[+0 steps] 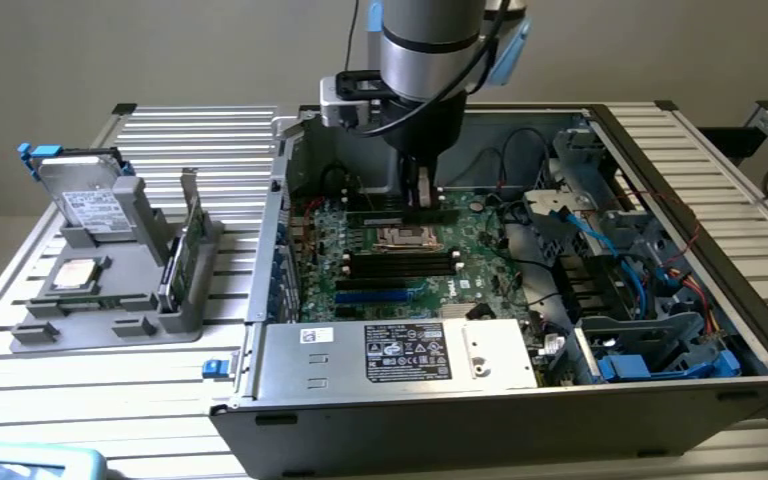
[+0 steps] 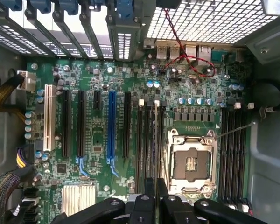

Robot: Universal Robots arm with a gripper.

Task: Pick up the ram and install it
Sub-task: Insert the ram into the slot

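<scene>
The tool [image 1: 422, 208] reaches down into the open computer case [image 1: 491, 420], just beside the CPU socket [image 1: 404, 238] on the motherboard [image 1: 357, 285]. In the wrist view the tool [image 2: 156, 186] is clenched on the ram [image 2: 156, 140]. The ram is seen edge-on as a thin pale strip, running along the black memory slots [image 2: 141, 140] right beside the CPU socket [image 2: 191, 161]. Whether it touches a slot cannot be told. Well apart from the socket, outside the case on the worktop [image 1: 157, 130], a grey tray [image 1: 104, 330] holds a green card [image 1: 187, 250] standing upright.
</scene>
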